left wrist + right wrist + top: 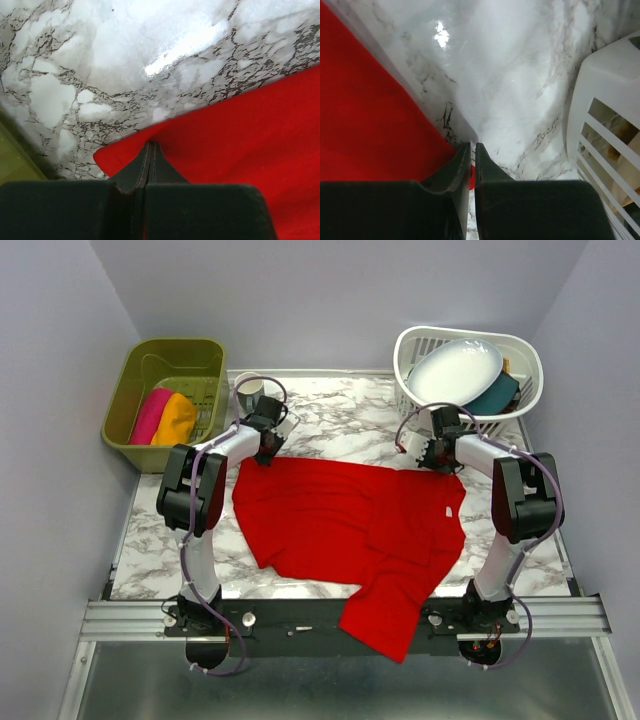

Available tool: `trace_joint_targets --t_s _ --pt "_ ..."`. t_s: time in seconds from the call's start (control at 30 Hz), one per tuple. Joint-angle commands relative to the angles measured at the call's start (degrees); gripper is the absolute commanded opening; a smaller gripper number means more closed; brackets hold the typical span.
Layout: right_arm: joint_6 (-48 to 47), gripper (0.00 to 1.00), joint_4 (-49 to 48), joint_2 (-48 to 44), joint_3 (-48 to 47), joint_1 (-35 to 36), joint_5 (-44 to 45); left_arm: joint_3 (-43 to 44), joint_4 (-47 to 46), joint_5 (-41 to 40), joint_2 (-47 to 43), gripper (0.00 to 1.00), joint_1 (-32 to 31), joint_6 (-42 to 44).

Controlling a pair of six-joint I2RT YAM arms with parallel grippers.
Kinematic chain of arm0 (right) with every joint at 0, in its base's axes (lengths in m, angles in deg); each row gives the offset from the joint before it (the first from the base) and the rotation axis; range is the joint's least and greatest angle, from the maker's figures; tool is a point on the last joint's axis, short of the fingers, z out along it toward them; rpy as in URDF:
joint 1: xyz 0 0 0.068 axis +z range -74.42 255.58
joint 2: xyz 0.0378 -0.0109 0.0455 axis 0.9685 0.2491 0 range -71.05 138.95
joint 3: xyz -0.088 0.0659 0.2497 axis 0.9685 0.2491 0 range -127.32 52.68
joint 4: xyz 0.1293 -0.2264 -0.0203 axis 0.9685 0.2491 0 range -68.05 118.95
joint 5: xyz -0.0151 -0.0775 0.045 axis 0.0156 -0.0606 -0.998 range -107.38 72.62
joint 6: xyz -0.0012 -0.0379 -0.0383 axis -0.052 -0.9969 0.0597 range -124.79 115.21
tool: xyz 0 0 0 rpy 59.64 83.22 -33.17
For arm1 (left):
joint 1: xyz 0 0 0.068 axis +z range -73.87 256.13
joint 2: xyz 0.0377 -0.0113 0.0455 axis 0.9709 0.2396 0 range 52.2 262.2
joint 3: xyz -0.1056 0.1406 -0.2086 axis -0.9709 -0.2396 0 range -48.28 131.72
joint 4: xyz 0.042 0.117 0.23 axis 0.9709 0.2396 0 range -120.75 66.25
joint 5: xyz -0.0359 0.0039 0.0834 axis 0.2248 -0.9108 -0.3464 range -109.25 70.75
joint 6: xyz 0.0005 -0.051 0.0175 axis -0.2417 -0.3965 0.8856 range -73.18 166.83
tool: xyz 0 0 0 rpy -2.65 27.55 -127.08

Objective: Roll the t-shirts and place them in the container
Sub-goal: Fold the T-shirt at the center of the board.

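Observation:
A large red t-shirt [350, 520] lies spread flat on the marble table, a small white label [448, 512] near its right side and one part hanging over the near edge. My left gripper [268, 452] is shut on its far-left corner; the left wrist view shows the jaws [151, 146] pinched together on the red cloth [240, 130]. My right gripper [432, 462] is shut on the far-right corner; the right wrist view shows the tips [472, 146] almost together with red cloth [365, 110] between them. A magenta t-shirt [150, 415] and an orange t-shirt [178, 418] lie rolled in the green bin.
A green bin [125, 390] stands at the far left. A white basket [525, 365] at the far right holds a white oval plate [455, 370] and dark teal cloth; its wall [600, 100] is close to my right gripper. A mug [248, 390] stands behind my left gripper.

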Motion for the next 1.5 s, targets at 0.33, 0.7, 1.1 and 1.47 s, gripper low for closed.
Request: trace_joint_targets --t_s 0.33,0.7,1.1,1.47 --pt "-0.75 0.14 18.87 -5.69 -6.21 -0.63 -13.13 -1.51 3.17 -0.78 -1.80 0.00 0.87 1.77" --pt "-8.49 0.11 15.48 0.72 -3.31 -0.54 -1.99 -3.44 4.76 0.71 -2.07 0.00 1.31 4.15" --pt "-11.39 0.10 9.56 16.37 -21.66 -0.63 10.87 6.01 -1.39 -2.98 4.78 0.00 2.36 10.91" --pt "-9.73 0.11 15.02 19.72 -27.22 -0.63 10.77 19.59 1.34 -3.94 12.17 0.00 2.27 12.93"
